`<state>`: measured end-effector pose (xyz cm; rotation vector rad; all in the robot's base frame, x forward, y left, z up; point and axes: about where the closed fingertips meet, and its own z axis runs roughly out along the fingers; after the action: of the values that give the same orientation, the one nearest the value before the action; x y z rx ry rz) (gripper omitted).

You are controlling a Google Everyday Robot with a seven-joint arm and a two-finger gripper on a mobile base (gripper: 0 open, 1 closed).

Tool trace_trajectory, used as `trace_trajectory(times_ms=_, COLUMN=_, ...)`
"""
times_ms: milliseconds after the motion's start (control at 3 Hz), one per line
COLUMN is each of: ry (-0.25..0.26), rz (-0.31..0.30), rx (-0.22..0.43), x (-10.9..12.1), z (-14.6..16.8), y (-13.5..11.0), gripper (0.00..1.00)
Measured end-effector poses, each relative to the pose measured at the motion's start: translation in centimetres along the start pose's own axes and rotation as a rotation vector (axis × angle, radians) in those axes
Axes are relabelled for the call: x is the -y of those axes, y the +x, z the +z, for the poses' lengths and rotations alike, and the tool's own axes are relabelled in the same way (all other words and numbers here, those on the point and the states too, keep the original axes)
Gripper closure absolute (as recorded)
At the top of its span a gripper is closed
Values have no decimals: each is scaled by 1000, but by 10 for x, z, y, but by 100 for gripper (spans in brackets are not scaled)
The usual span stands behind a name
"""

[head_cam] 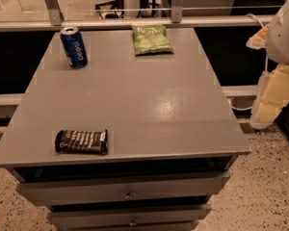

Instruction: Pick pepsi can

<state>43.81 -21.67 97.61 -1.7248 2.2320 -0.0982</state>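
Observation:
The pepsi can (pixel 73 46) is dark blue with white lettering and a silver top. It stands upright at the far left corner of the grey table (pixel 149 105). My gripper (pixel 267 110) hangs off the table's right side, beyond its edge, at the end of the white arm (pixel 284 30). It is far from the can, which is across the table to the left. It holds nothing that I can see.
A green chip bag (pixel 151 39) lies at the far middle of the table. A flat black snack wrapper (pixel 82 142) lies near the front left edge. Drawers (pixel 127 191) sit below the tabletop. A rail (pixel 135 23) and glass partition run behind the table.

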Motion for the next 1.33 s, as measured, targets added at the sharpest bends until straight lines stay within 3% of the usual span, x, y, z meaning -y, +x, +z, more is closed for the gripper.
trace_trajectory(times_ms=333, ry=0, rz=0, rx=0, x=0, z=0, y=0, gripper=0)
trace_trajectory(times_ms=667, ry=11, rz=-11, rx=55, x=22, z=20, y=-25, gripper=0)
trace_trajectory(times_ms=1333, ry=7, rz=23, rx=249, x=75, z=77, y=-101, gripper=0)
